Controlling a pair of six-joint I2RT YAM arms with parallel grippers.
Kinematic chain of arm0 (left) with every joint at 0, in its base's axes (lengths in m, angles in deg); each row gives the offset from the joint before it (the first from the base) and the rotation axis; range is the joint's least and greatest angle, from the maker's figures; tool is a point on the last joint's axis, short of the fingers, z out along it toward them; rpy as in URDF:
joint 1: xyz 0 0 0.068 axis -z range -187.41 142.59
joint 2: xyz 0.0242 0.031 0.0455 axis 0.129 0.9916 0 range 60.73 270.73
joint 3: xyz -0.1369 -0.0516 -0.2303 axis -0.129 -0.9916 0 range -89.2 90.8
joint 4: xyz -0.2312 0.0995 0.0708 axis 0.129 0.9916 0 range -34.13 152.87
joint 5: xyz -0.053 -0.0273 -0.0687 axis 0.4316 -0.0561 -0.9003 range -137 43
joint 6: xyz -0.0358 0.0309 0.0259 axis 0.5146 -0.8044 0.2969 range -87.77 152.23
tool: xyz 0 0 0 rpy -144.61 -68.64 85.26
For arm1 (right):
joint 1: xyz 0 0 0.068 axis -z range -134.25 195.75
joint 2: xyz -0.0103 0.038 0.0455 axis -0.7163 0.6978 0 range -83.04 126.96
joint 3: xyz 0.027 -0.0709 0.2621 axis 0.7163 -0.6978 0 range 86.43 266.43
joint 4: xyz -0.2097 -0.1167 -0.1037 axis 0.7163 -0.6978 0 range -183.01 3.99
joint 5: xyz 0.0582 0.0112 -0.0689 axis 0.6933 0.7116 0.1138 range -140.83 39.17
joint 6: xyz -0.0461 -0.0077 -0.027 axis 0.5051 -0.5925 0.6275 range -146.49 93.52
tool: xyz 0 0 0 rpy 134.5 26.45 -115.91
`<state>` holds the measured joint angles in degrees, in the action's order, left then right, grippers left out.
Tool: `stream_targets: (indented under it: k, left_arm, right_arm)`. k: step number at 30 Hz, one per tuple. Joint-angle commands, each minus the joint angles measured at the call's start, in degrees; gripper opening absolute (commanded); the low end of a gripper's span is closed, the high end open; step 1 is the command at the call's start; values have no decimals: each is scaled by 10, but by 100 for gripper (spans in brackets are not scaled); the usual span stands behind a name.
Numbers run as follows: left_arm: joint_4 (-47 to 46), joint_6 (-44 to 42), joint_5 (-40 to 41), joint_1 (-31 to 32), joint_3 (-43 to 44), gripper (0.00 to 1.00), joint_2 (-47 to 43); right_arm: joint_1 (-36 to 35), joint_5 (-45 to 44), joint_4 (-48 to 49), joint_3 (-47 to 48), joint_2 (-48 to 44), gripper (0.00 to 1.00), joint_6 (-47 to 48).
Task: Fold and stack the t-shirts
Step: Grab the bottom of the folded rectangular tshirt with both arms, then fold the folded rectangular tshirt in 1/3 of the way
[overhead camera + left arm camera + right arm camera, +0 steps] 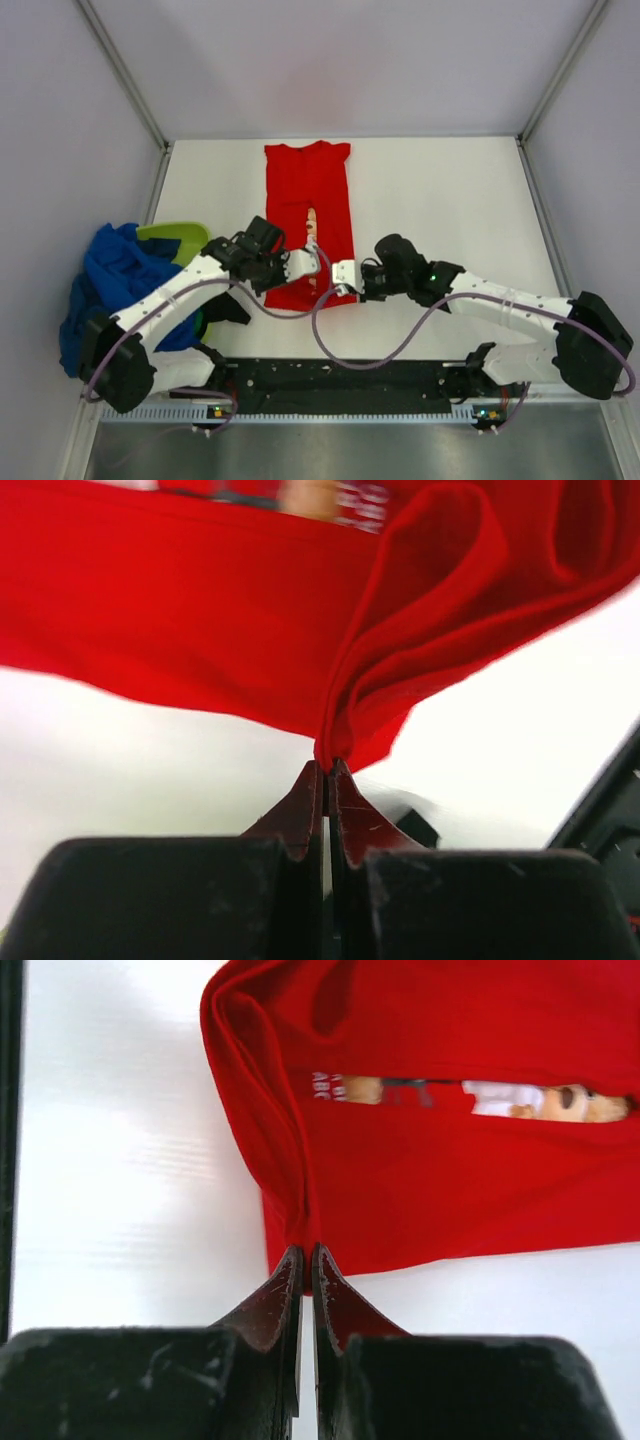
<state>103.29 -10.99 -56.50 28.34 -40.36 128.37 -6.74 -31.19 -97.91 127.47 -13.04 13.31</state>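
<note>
The red t-shirt (pixel 310 215) lies on the white table, folded lengthwise into a narrow strip, with a slit showing its tan figure and white print (pixel 470 1095). My left gripper (pixel 312 262) is shut on the near left hem of the shirt (pixel 330 742) and lifts it slightly. My right gripper (pixel 340 278) is shut on the near right hem corner (pixel 305 1245). The two grippers are close together at the strip's near end. A pile of royal blue shirts (pixel 110 275) and a lime-green basket (pixel 175 238) lies at the left.
The white table (pixel 450 200) stretches to the right and back of the red shirt. Metal frame posts (pixel 125 70) rise at the back corners. A black rail (pixel 340 378) runs along the near edge between the arm bases.
</note>
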Motion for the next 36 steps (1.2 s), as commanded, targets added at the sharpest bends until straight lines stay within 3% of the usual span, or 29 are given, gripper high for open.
stream_targets:
  k: [1, 7, 14, 27, 36]
  left_arm:
    - [-57, 69, 15, -57, 74, 0, 58]
    - [-63, 106, 59, -126, 176, 0, 178]
    - [-56, 143, 72, -171, 302, 0, 302]
    - [-66, 140, 113, -190, 445, 0, 441]
    - [-70, 149, 134, -200, 488, 0, 491]
  right_arm:
    - [46, 15, 80, 48, 39, 0, -38]
    - [106, -1, 180, 92, 114, 0, -52]
    - [149, -28, 230, 156, 218, 0, -51]
    - [189, -65, 249, 256, 346, 0, -41]
    - [200, -77, 249, 316, 413, 0, -20]
